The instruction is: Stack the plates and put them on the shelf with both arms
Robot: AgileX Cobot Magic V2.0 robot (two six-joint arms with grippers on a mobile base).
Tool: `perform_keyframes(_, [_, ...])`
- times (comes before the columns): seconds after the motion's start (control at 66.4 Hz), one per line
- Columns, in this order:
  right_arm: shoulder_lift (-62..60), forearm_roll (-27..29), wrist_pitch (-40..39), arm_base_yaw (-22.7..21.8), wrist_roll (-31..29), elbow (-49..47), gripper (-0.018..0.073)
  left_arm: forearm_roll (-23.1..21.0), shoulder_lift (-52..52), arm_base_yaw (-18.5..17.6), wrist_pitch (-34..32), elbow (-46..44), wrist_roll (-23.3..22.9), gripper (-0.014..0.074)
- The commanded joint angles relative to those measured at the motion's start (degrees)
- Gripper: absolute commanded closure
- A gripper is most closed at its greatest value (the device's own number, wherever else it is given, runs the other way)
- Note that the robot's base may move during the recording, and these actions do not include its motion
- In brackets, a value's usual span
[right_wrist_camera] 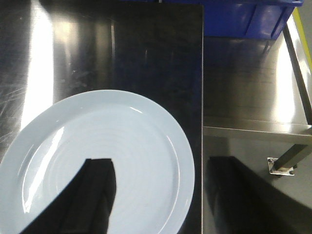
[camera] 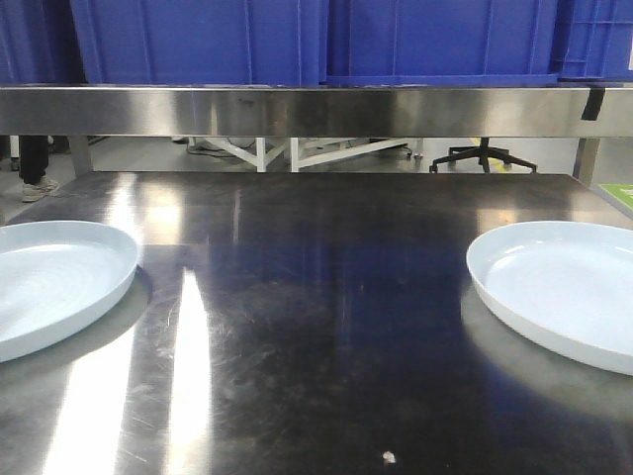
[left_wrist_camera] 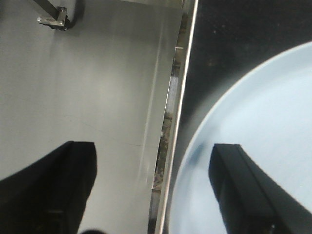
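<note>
The left plate [camera: 59, 282] lies at the tabletop's [camera: 316, 327] left edge and the right plate [camera: 569, 287] at its right edge. The left gripper [left_wrist_camera: 151, 195] and right gripper [right_wrist_camera: 163, 200] hang wide open and empty (each straddling an edge). A glancing finger might shove a glossy plate overboard.

A workshop: steel racking [camera: 297, 109], blue crates [camera: 198, 40], scratched steel tabletop [camera: 316, 297].

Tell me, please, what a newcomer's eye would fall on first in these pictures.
Two pale plates stand out on the dark steel tabletop: the left plate near its left edge, the right plate near its right edge, far apart. Behind them, blue crates sit on the shelf. In the wrist views the left hand and right hand are open, each with one finger over a plate.
</note>
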Motion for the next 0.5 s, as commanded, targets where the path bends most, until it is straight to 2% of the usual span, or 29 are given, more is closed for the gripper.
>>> perform_keyframes(0.0, [-0.1, -0.8, -3.8, -0.2, 0.1, -2.1, 0.0054, -0.4, -1.4, 0.1, -1.4, -1.7, -0.6, 0.0075])
perform_keyframes(0.045, [-0.1, -0.8, -3.8, -0.2, 0.1, -2.1, 0.0054, -0.4, -1.4, 0.1, -1.5, -1.7, -0.6, 0.0132])
perform_keyframes(0.09, [-0.1, -0.8, -3.8, -0.2, 0.1, -2.1, 0.0054, -1.0, -1.4, 0.1, -1.4, -1.7, -0.6, 0.0232])
perform_keyframes(0.166, [-0.1, -0.8, -3.8, -0.2, 0.1, -2.1, 0.0054, -2.6, -1.5, 0.1, -1.2, -1.7, -0.6, 0.0521])
perform_keyframes(0.241, [-0.1, -0.8, -3.8, -0.2, 0.1, -2.1, 0.0054, -3.7, -2.3, -0.5, -0.8, -1.9, -0.4, 0.0473])
perform_keyframes(0.331, [-0.1, -0.8, -3.8, -0.2, 0.1, -2.1, 0.0054, -4.2, -4.2, -2.0, 1.2, -3.9, -0.4, 0.0494])
perform_keyframes(0.482, [-0.1, -0.8, -3.8, -0.2, 0.1, -2.1, 0.0064, -4.9, -8.3, -6.5, 4.2, -9.2, -0.4, 0.0495])
